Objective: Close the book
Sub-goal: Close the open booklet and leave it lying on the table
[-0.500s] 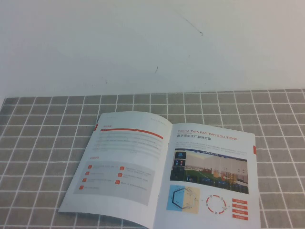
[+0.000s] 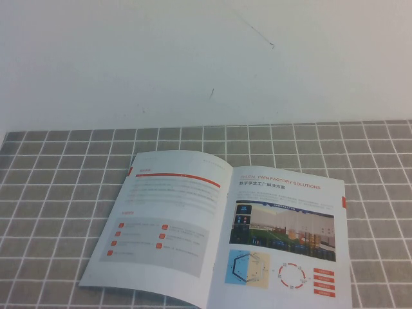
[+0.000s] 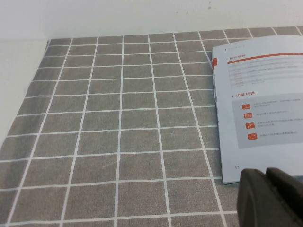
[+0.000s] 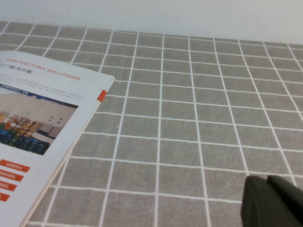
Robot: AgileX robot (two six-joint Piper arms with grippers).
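while book point(image 2: 222, 228) lies open — left pincer point(image 3: 265, 182) closed, leftward | right pincer point(image 4: 268, 187) closed, rightward

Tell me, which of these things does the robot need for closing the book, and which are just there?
For the job: the open book; left gripper, by the book's near left corner; right gripper, off the book's right side.
Just there: checked tablecloth; white wall.
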